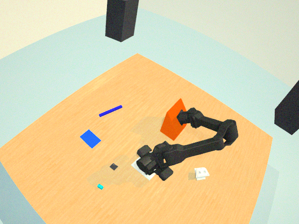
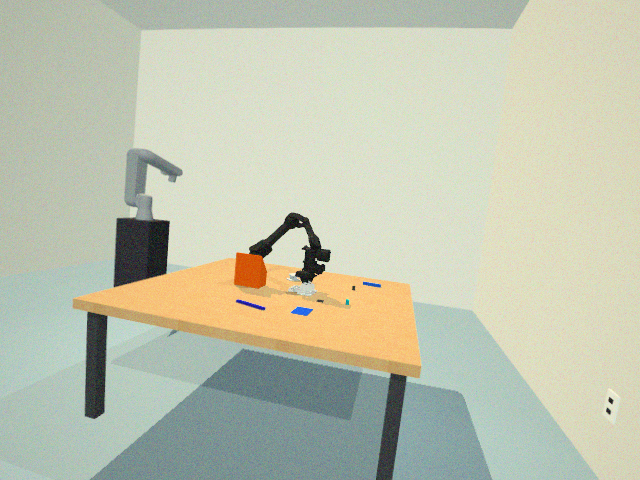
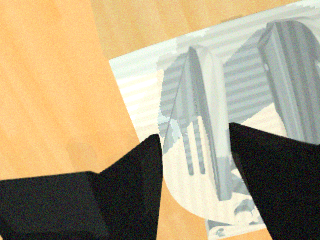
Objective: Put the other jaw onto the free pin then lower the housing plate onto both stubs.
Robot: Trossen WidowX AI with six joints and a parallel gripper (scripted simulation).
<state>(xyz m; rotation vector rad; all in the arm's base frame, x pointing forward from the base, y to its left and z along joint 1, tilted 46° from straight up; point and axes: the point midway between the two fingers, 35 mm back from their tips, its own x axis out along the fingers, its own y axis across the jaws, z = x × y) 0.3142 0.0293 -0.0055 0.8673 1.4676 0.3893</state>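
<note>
The gripper (image 2: 306, 281) (image 3: 196, 131) points down over the white base plate (image 1: 149, 177) (image 3: 125, 82). In the wrist view its fingers stand on both sides of a pale jaw (image 3: 216, 100) with a raised ridge and two slots, and it is shut on this jaw. The other jaw (image 3: 295, 85), also ridged, stands to the right, partly behind the right finger. Gear teeth (image 3: 244, 212) show at the lower edge; whether they mesh cannot be told. The pins are hidden. The white housing plate (image 1: 202, 175) (image 2: 293, 277), with two holes, lies apart on a small support.
A tall orange block (image 1: 172, 120) (image 2: 249, 270) stands near the arm's base. A dark blue rod (image 1: 110, 110) (image 2: 250, 304), a blue flat piece (image 1: 90, 138) (image 2: 301, 311), a dark square (image 1: 113, 166) (image 2: 320, 300) and a cyan piece (image 1: 100, 186) (image 2: 347, 302) lie on the table.
</note>
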